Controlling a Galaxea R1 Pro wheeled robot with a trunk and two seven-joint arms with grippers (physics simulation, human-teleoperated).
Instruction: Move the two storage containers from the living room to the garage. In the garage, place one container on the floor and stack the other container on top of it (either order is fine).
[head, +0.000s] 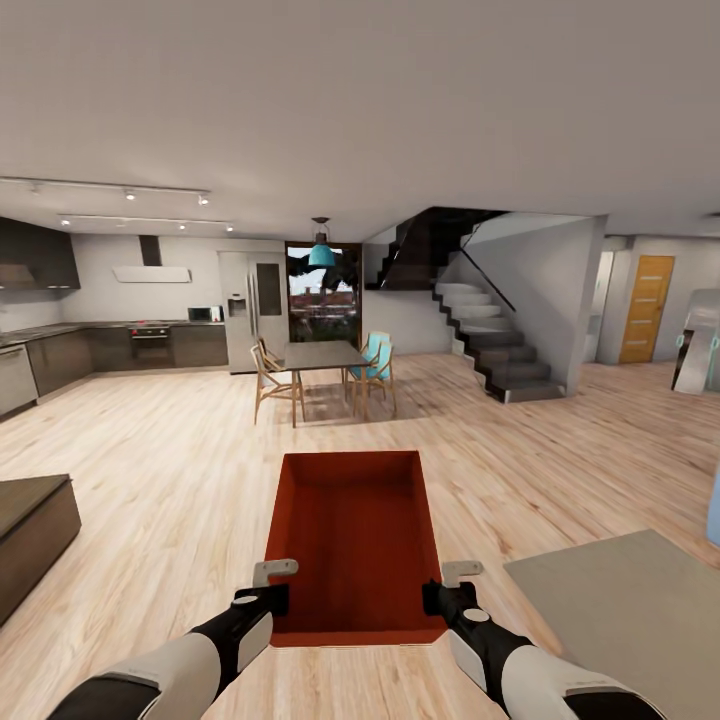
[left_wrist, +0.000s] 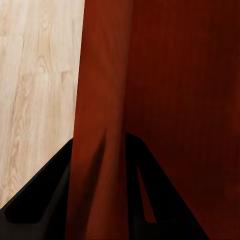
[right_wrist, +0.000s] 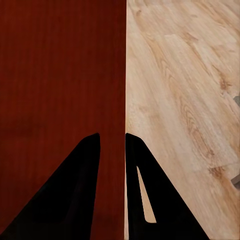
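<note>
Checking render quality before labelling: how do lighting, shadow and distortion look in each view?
Head view: even light, wide-angle stretch toward the edges, the container sharp. Left wrist view: the left gripper is a black silhouette, with soft shadow streaks on the bin wall. Right wrist view: the right gripper is equally black; floor planks are bright, slightly soft.

The storage container (head: 355, 535) is cut off by the edges of both wrist views, and its outer base is hidden. The grey rug (head: 630, 610) and the dark cabinet (head: 30, 530) are clipped by the head view's edges.
</note>
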